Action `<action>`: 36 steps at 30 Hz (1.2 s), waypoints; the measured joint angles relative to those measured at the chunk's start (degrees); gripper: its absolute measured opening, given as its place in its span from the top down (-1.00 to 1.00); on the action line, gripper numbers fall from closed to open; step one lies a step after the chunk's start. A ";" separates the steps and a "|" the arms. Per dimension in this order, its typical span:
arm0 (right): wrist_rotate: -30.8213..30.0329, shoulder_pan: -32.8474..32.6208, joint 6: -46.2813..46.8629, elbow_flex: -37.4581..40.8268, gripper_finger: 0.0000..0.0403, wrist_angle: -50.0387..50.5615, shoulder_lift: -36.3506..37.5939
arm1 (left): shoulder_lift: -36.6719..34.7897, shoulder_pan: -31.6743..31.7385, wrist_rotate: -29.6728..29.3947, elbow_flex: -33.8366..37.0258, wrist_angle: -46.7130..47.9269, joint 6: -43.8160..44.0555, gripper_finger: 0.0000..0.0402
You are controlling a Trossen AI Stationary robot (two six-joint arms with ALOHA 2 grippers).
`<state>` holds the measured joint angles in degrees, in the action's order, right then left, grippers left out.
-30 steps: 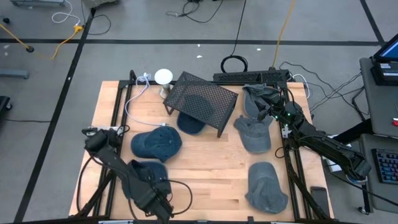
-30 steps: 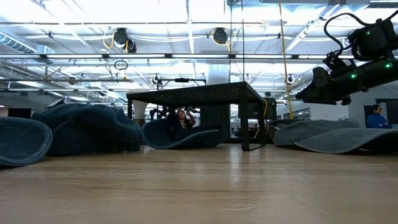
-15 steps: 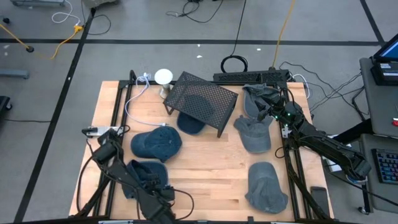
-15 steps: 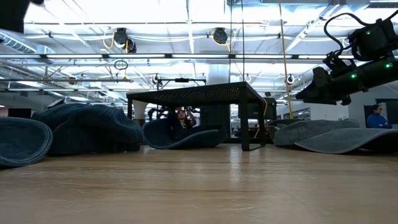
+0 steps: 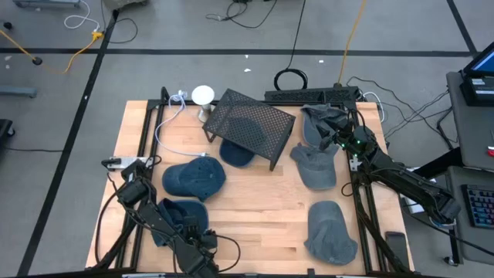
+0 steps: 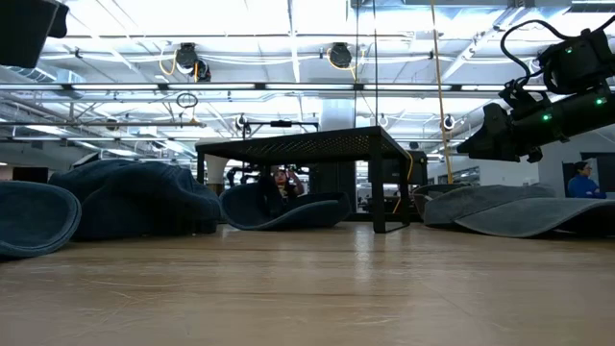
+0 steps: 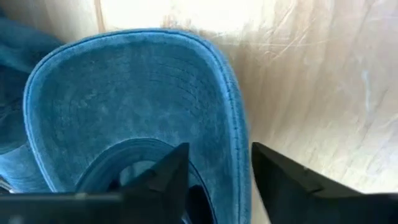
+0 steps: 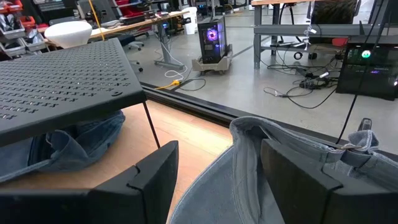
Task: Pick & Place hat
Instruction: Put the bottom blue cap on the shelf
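1. Jaws of the left gripper [image 7: 214,180] are spread apart above the brim of a blue denim cap [image 7: 134,106], which lies at the near left of the light wooden desk [image 5: 255,208].
2. A second blue cap [image 5: 194,177] is seen just beyond it, near a black perforated metal rack [image 5: 251,123].
3. Jaws of the right gripper [image 8: 217,168] are held apart over a grey-blue cap [image 5: 315,166] at the desk's right side.

Even overhead lighting. Ceiling lights [image 6: 192,60] glare in the low view. The wooden table [image 7: 323,81] appears washed out in the left wrist view.
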<state>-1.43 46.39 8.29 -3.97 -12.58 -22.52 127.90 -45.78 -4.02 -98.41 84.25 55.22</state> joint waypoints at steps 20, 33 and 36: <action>0.00 0.00 0.01 0.00 -0.10 0.00 0.00 | -8.62 0.24 0.66 -0.04 2.20 -3.59 0.95; 0.00 0.02 0.00 0.00 -0.10 0.00 0.00 | -33.40 7.23 -11.65 -0.07 -2.45 -1.78 0.96; 0.00 0.01 -0.01 0.00 -0.10 -0.01 0.00 | -38.91 9.62 -15.37 -0.07 -4.51 0.66 0.96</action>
<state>-1.43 46.40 8.27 -3.96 -12.59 -22.52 88.99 -36.16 -19.39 -98.48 79.74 55.88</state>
